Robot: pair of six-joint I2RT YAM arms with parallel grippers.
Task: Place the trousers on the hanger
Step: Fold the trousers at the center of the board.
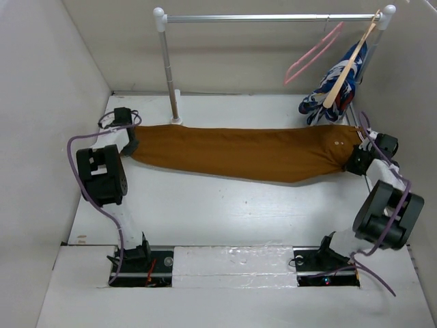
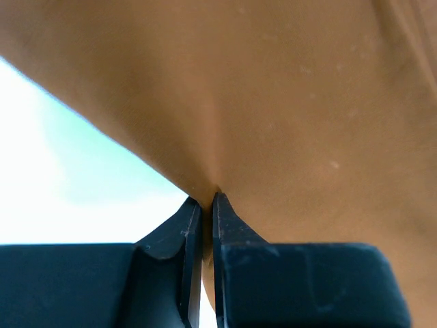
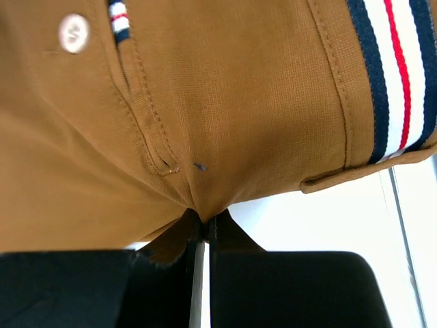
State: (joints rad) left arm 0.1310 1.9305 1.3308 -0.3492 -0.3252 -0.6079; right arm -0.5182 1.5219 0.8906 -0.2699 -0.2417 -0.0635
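Note:
The rust-brown trousers (image 1: 246,152) are stretched lengthwise across the white table between my two grippers. My left gripper (image 1: 132,142) is shut on the trousers' left end; in the left wrist view (image 2: 203,199) brown cloth (image 2: 287,102) is pinched between the jaws. My right gripper (image 1: 355,161) is shut on the waist end; the right wrist view (image 3: 203,219) shows the pinched cloth (image 3: 225,102), a white button (image 3: 73,32) and the striped waistband edge (image 3: 392,75). The pink hanger (image 1: 313,55) hangs on the rail at the back right, apart from the trousers.
A metal rail (image 1: 273,18) on two posts stands at the back. A pale wooden hanger (image 1: 349,65) with a blue, white and red patterned garment (image 1: 334,92) hangs at its right end, beside the pink hanger. White walls enclose the table (image 1: 225,212).

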